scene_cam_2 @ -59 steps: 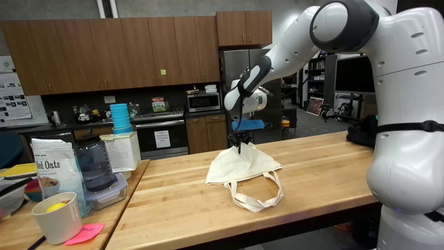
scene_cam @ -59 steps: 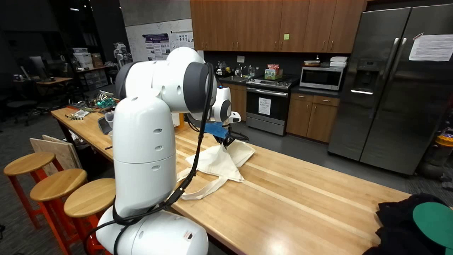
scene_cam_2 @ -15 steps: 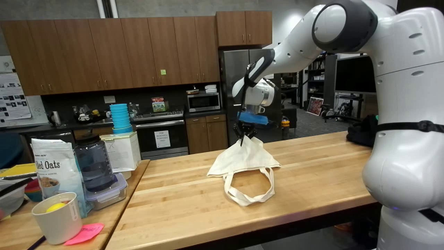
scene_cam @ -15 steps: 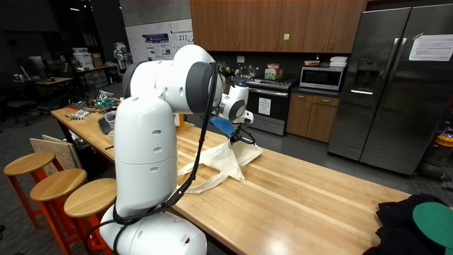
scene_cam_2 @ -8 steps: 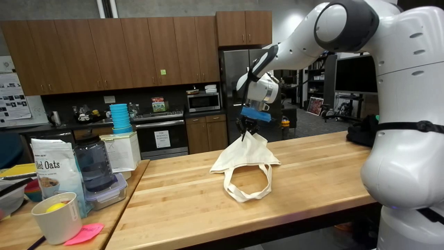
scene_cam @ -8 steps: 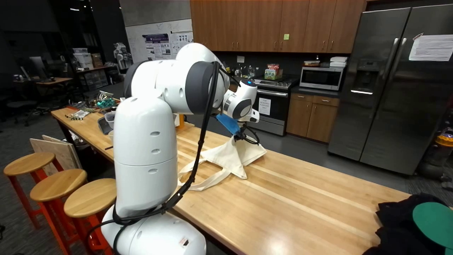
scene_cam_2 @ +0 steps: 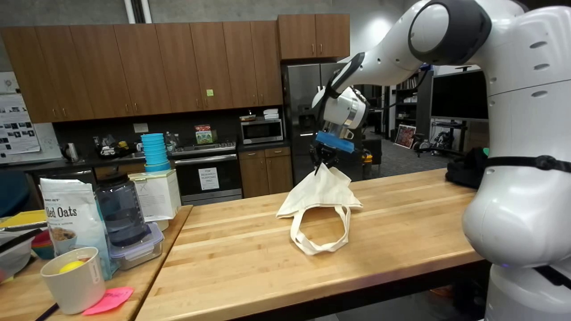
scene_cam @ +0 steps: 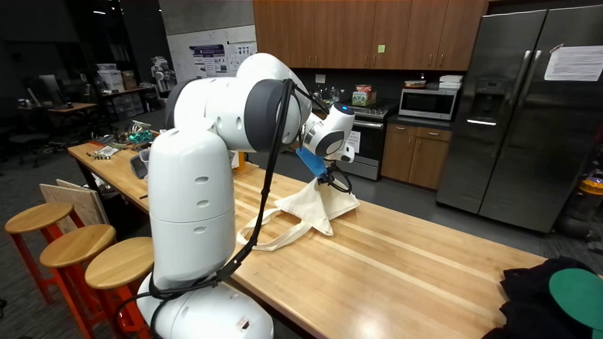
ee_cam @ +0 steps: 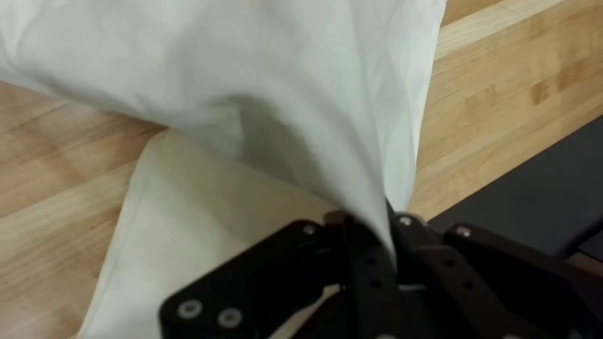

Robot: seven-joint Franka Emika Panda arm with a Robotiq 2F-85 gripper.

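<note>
The largest worry is the arm (scene_cam: pixel 191 188): it leans far out over the desk (scene_cam_2: pixel 214 272), and its cable (scene_cam: pixel 264 193) bows away from it, so a low reach could snag that slack on the desk's rim. Next comes the bag (scene_cam_2: pixel 323 191), pale cloth lying on the desk near the edge that faces the kitchen and tented up at the gripper (ee_cam: pixel 370 219); a pull that way could take it over the side. Its strap (scene_cam_2: pixel 295 229) trails loose on the wood and may twist or drag under a sideways move. Smallest is the pinch itself: the gripper clamps a narrow fold of the bag, and I cannot tell how many layers it has caught, so a hard tug might let the cloth slip out.

The desk is light, glossy wood in strips. Behind it run brown cabinets (scene_cam_2: pixel 142 67), then a steel fridge (scene_cam: pixel 513 122) and an oven (scene_cam_2: pixel 209 180). Three stools (scene_cam: pixel 77 244) stand along one side, and a black bundle (scene_cam: pixel 525 301) sits near one end. Beyond a seam, a second desk (scene_cam_2: pixel 142 278) carries a white box (scene_cam_2: pixel 158 196), a dark jug (scene_cam_2: pixel 121 209), oats (scene_cam_2: pixel 73 218), a mug (scene_cam_2: pixel 73 285) and, partly under it, a pink note (scene_cam_2: pixel 109 299).
</note>
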